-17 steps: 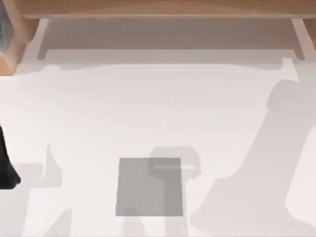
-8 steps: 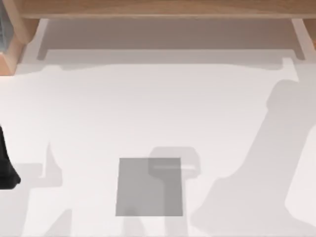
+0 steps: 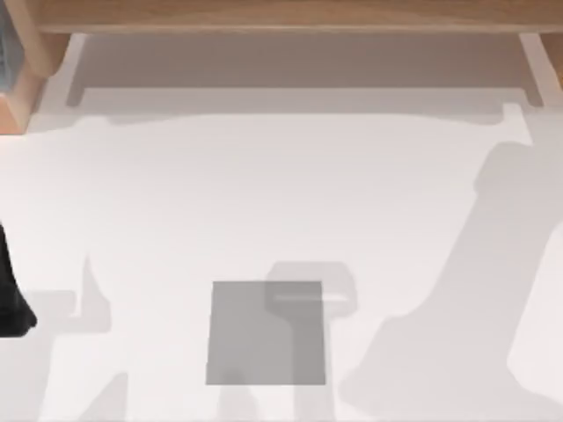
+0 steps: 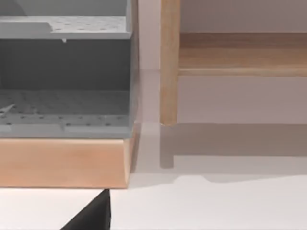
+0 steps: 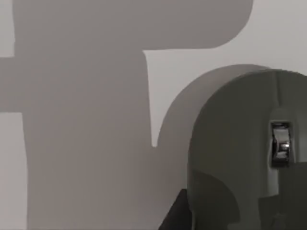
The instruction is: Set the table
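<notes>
Bright even light, soft grey arm shadows across the table (image 3: pixel 264 193), no glare, slightly soft edges

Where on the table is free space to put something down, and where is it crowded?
The table is bare between the wooden frame at the back and the grey square pad near the front, and right of the pad. It is crowded only at the left edge, by the dark left arm.

The left arm (image 3: pixel 10 294) appears as a black, matte shape with a tapered outline at the left edge of the table view. In the right wrist view the right arm (image 5: pixel 244 153) is at a rounded dark grey computer mouse with smooth curved edges, fine seam lines and one small shiny scroll wheel (image 5: pixel 279 143) set in a slot.
</notes>
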Robot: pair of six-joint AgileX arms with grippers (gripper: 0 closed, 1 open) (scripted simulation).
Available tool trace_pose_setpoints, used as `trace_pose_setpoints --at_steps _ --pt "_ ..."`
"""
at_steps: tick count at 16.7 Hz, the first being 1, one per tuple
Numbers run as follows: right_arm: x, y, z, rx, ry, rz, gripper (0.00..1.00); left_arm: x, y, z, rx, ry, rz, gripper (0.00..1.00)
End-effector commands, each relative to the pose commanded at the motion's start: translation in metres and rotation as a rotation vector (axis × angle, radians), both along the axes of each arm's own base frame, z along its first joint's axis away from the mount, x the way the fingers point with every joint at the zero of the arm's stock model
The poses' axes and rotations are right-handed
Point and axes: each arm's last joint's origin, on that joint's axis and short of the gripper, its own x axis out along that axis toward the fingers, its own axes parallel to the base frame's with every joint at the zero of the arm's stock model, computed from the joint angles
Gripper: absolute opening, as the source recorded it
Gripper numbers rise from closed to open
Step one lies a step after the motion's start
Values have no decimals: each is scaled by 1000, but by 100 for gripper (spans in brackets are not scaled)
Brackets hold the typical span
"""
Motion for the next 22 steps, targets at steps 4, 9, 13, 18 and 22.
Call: trace_pose_setpoints --at_steps 4,9,13,18,22 --pt "-1 -2 5 -1 -9 -9 0 0 0 0 0 0 0 100" --pt "-11 3 32 3 -18 -50 0 0 0 0 0 0 0 100" --pt "-18 19 66 -95 -34 -75 0 0 0 0 0 0 0 100" --pt "-34 69 127 -304 -87 -83 0 0 0 0 0 0 0 100" --pt "-50 122 149 -406 -113 -112 0 0 0 0 0 0 0 100"
